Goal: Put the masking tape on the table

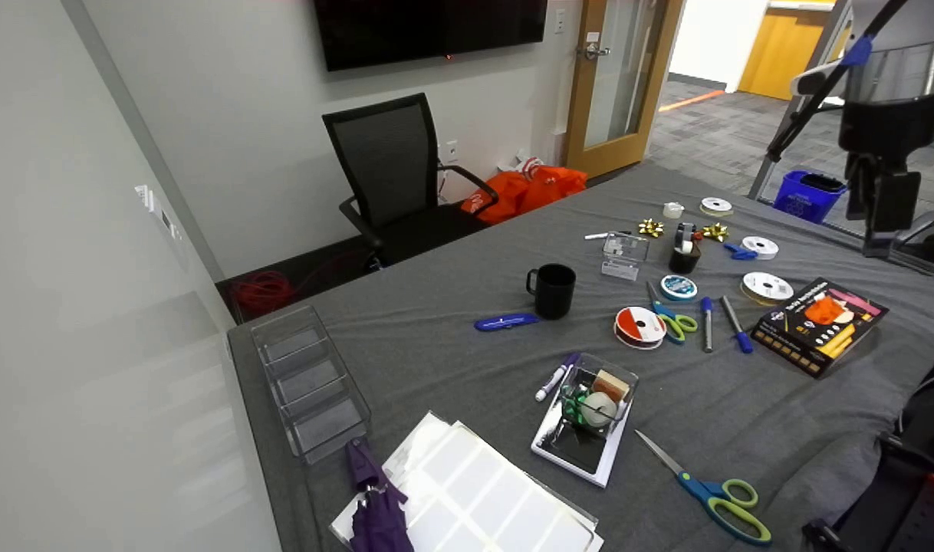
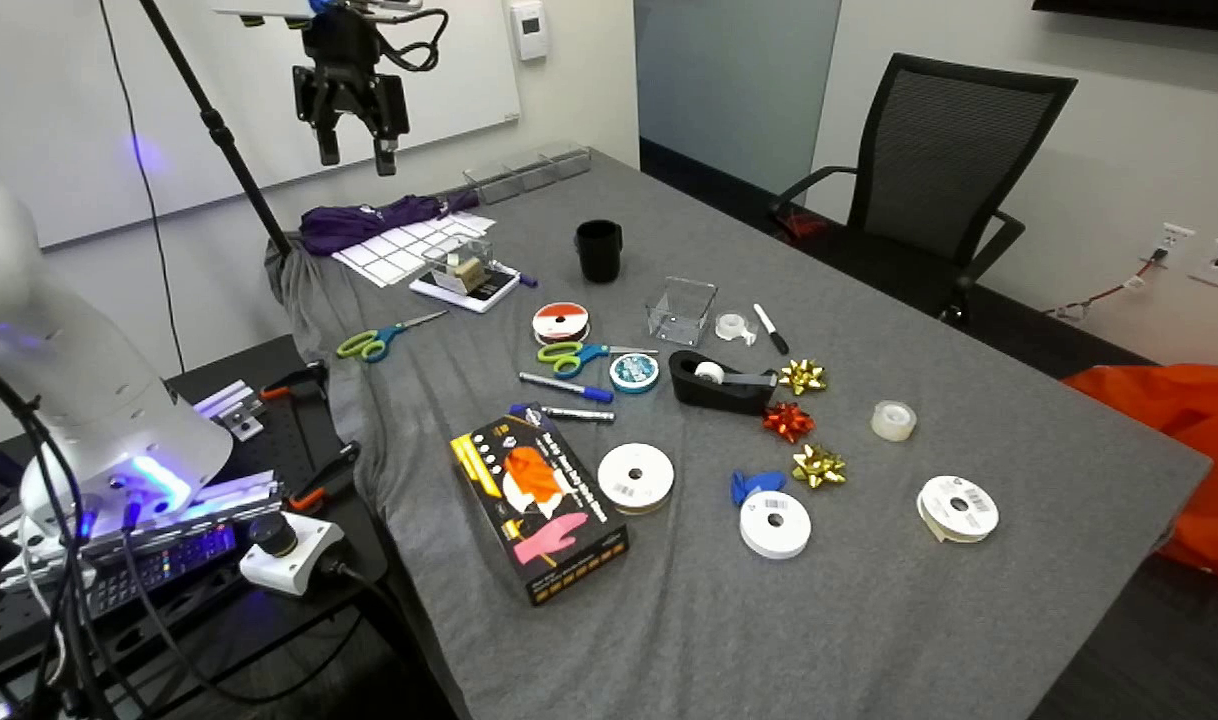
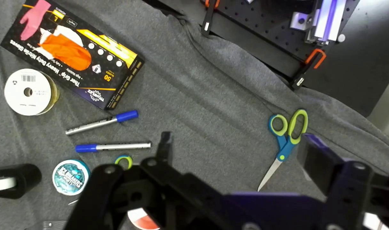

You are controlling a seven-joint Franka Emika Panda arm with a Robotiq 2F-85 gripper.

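The table (image 1: 429, 368) is covered in dark grey cloth and also shows in an exterior view (image 2: 869, 630) and the wrist view (image 3: 201, 95). A pale tape roll (image 1: 599, 409) lies in a transparent box (image 1: 628, 381) with a wooden block, on a white pad. Another pale tape roll stands on the cloth (image 1: 672, 210), also seen in an exterior view (image 2: 893, 420). I cannot tell which roll is the masking tape. My gripper (image 1: 869, 230) is open and empty, high above the table. Its spread fingers show in an exterior view (image 2: 357, 163) and the wrist view (image 3: 239, 137).
Green-blue scissors (image 3: 285, 147) lie below the gripper. A black glove box (image 2: 539, 500), markers, ribbon spools (image 2: 636, 478), a tape dispenser (image 2: 719, 390) and a black mug (image 2: 599, 250) are on the table. A transparent divided tray (image 1: 311, 383) sits by the wall.
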